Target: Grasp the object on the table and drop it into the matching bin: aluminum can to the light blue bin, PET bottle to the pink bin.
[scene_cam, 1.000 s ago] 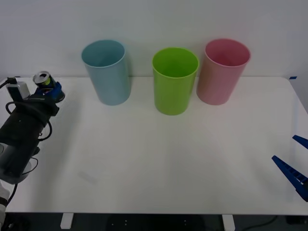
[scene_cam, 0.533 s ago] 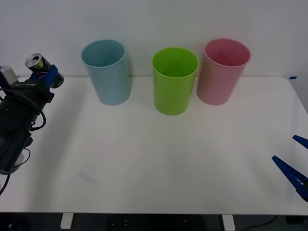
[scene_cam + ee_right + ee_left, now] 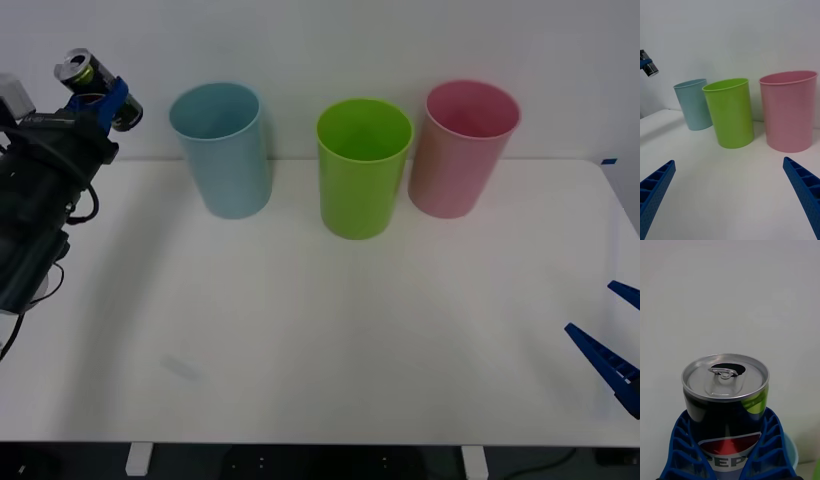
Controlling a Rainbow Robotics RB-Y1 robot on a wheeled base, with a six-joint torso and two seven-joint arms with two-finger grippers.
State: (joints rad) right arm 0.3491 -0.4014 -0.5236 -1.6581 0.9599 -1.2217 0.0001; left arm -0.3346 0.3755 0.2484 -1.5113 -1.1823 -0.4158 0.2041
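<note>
One slim dark aluminum can (image 3: 80, 70), clamped in the left gripper's (image 3: 100, 98) blue fingers, hangs left of the tall light blue plastic bin (image 3: 222, 150); the right gripper (image 3: 612, 335) idles open.

1. Left arm (image 3: 40, 215): black, bulky casing, with black cables looped along its side.
2. Left end effector (image 3: 105, 100): blue ribbed plastic fingers (image 3: 681, 450) with lattice-like webbing.
3. Right end effector (image 3: 612, 352): two blue, tapering fingers (image 3: 805, 191), ribbed edges, finely dotted faces.
</note>
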